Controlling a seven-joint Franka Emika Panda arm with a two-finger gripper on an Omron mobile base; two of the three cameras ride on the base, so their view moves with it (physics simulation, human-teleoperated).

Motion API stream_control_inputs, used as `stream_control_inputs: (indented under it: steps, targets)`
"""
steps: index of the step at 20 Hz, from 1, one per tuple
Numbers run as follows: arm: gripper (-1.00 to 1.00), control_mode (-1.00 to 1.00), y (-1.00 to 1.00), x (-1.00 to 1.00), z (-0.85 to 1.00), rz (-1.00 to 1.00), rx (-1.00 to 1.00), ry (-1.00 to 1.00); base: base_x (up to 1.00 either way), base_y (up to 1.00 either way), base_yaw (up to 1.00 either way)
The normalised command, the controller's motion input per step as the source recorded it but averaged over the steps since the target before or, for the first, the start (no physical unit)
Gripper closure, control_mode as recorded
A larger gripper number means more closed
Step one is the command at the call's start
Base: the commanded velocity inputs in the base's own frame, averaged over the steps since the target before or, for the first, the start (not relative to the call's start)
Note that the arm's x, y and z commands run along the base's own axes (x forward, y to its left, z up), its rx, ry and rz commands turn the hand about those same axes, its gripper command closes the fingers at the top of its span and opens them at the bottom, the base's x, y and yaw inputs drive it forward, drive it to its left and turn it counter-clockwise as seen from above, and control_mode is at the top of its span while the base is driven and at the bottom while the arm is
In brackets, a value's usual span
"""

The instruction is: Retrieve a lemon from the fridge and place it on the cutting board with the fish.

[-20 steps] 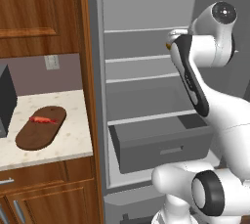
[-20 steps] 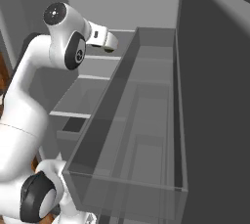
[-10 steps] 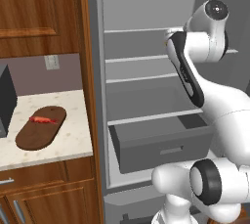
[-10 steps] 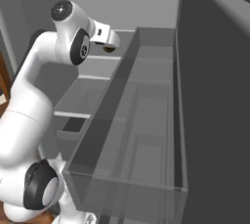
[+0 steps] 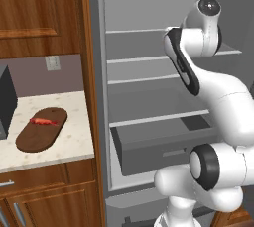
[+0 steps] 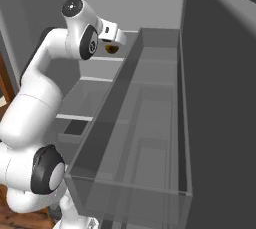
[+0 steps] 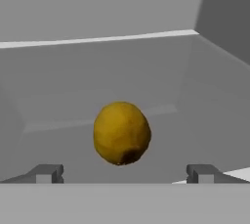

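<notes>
Board (image 5: 41, 129) lower left of left base view, fish (image 5: 42, 121) on it | fridge (image 5: 149, 92) centre, door open | lemon (image 7: 121, 133) mid-frame in hand view, on a shelf | gripper (image 7: 124, 173) jaws spread wide, empty, lemon ahead between tips | risk: round fruit may roll away if a finger nudges it before closing.

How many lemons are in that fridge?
1. The lemon sits on an upper shelf of the fridge, straight ahead of the open tool. The arm blocks part of the shelves, so more could be hidden.
</notes>
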Motion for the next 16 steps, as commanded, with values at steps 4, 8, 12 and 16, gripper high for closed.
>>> stream_control_inputs:
  steps: [4,8,12,16]
  targets:
    - [-1.0,-1.0,0.0,0.33,-0.11,0.0,0.0,0.03,0.0,0.0,0.0]
    - [-1.0,-1.0,0.0,0.15,-0.09,0.0,0.0,0.04,0.0,0.0,0.0]
    - [-1.0,-1.0,0.0,0.28,-0.1,0.0,0.0,0.04,0.0,0.0,0.0]
    - [-1.0,-1.0,0.0,0.32,-0.12,0.0,0.0,0.06,0.0,0.0,0.0]
